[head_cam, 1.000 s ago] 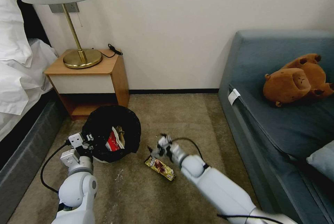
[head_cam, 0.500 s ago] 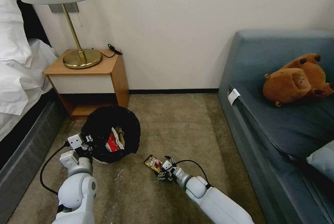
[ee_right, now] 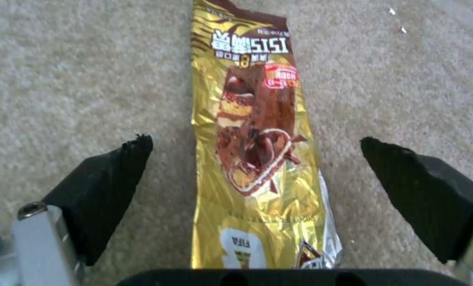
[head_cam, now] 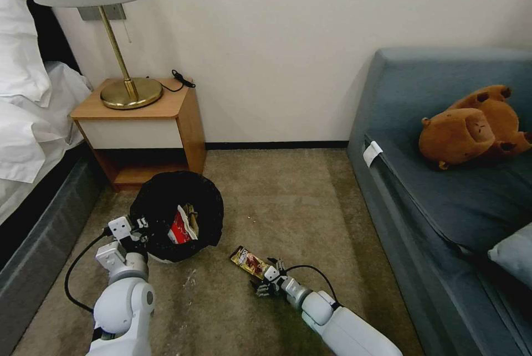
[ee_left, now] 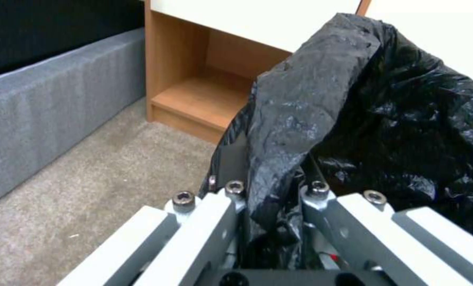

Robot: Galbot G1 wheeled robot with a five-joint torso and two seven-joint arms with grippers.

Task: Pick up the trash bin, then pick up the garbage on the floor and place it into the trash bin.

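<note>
right pincer (head_cam: 267, 280) lowered from mid-air to the carpet, now astride the gold snack wrapper (head_cam: 249, 261), jaws apart

Snack wrapper (ee_right: 258, 159) near end cut off by frame edge, bin (head_cam: 177, 215) contents partly hidden

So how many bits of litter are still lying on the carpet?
1: a gold snack wrapper on the carpet, between the open right gripper fingers. Two pieces already sit in the trash bin, a red-and-white packet and a tan wrapper; more may be hidden.

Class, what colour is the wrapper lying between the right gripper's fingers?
Gold with brown, best seen in the right wrist view: wrapper.
</note>
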